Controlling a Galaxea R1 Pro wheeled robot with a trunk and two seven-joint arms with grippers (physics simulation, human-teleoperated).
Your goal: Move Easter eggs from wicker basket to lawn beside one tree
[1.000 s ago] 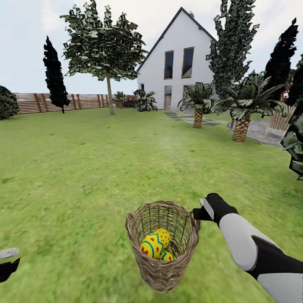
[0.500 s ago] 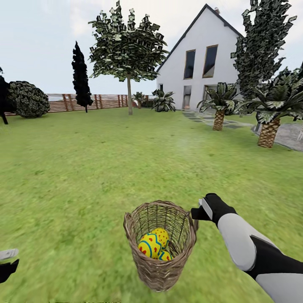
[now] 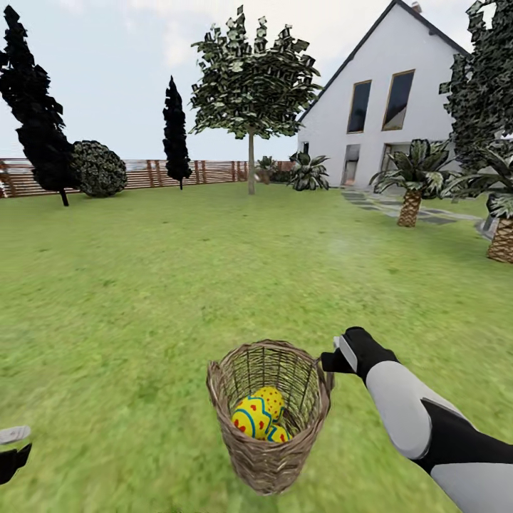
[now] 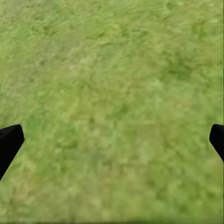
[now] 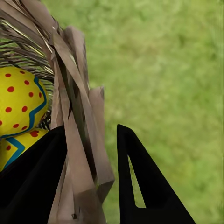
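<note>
The wicker basket (image 3: 271, 456) is low in the head view, just in front of me on the lawn (image 3: 142, 285). My right gripper (image 3: 329, 361) is shut on the basket's rim at its right side. In the right wrist view the black fingers (image 5: 140, 177) clamp the woven wall of the basket (image 5: 70, 60) from both sides. Yellow Easter eggs (image 3: 255, 417) with red dots and blue zigzags lie inside; two eggs (image 5: 18, 100) show close up there. My left gripper (image 3: 11, 445) hangs at the lower left, open (image 4: 112, 140) over bare grass.
A round-crowned tree (image 3: 251, 78) stands far across the lawn near a brown slat fence (image 3: 142, 172). Dark conifers (image 3: 35, 100) and a bush (image 3: 98, 168) line the left. A white house (image 3: 399, 107) and palms (image 3: 412, 178) are at the right. Open grass lies between.
The whole view has swung left, so house and trees slid right in the picture. The basket and my right gripper kept their place in view, moving along with me.
</note>
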